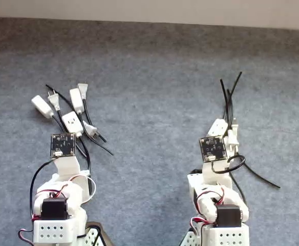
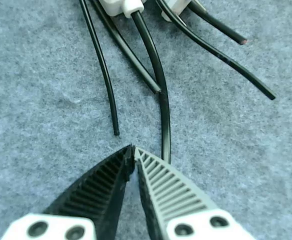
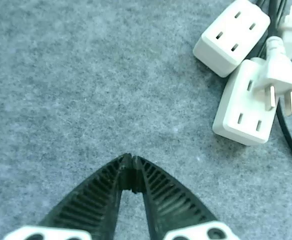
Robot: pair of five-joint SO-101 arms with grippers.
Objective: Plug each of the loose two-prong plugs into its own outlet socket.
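Observation:
In the high view a left cluster holds white sockets (image 1: 42, 106) and two-prong plugs (image 1: 77, 98) on black cords, just beyond the left arm (image 1: 63, 146). A right cluster (image 1: 222, 129) lies against the right arm (image 1: 213, 148). My left gripper (image 2: 132, 151) is shut and empty, low over the carpet, with black cords (image 2: 162, 95) just ahead of its tips. My right gripper (image 3: 131, 161) is also shut and empty. Ahead of it and off to one side lie two white outlet sockets (image 3: 232, 36) (image 3: 241, 107). A loose plug (image 3: 280, 74) rests across the nearer one, prongs bare.
Everything sits on grey carpet (image 1: 154, 92). Loose black cords (image 1: 230, 95) fan out beyond the right cluster, and one (image 1: 259, 177) trails to the right of that arm. A pale wall edge (image 1: 149, 10) runs along the back.

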